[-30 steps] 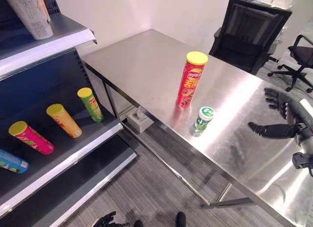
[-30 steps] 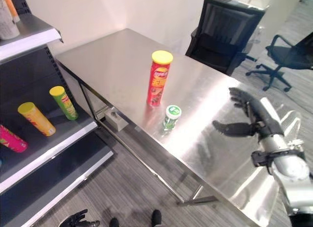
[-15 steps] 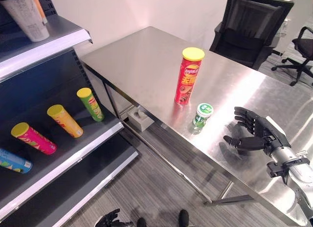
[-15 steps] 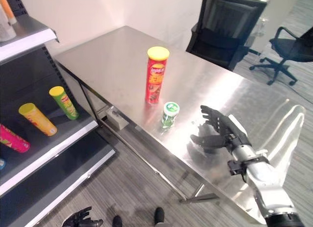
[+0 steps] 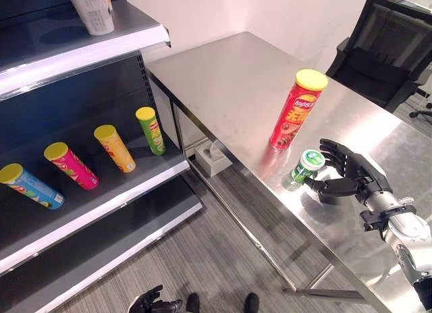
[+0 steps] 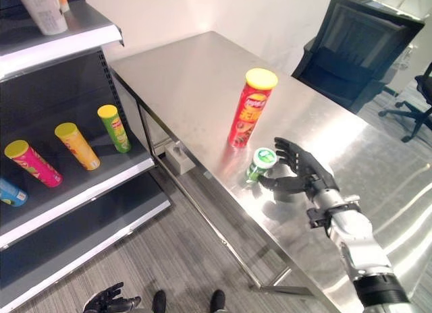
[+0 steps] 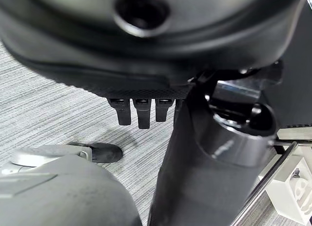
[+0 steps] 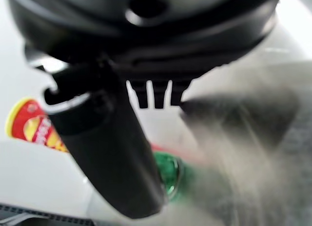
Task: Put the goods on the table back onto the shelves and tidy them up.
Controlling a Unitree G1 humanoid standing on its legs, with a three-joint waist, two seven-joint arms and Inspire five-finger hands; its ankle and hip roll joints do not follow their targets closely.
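Observation:
A tall red chip can (image 5: 297, 110) with a yellow lid stands on the steel table (image 5: 223, 77). A small green can (image 5: 305, 166) stands just in front of it, near the table's edge. My right hand (image 5: 347, 175) is open right beside the green can: its thumb reaches toward the can's base and its spread fingers rise by the lid, without closing on it. The right wrist view has the green can (image 8: 168, 175) past the thumb and the red can (image 8: 29, 126) farther off. My left hand (image 5: 152, 303) hangs low near the floor, fingers relaxed.
The shelf unit stands to the left. On its middle shelf stand a green can (image 5: 150, 129), a yellow can (image 5: 115, 148), a pink can (image 5: 71, 166) and a blue can (image 5: 30, 186). A white cup (image 5: 91, 9) stands on the top shelf. Behind the table is a black chair (image 5: 388, 50), and under it a white box (image 5: 214, 158).
The camera has shifted. My right hand has moved left across the table, from well clear of the green can to right beside it.

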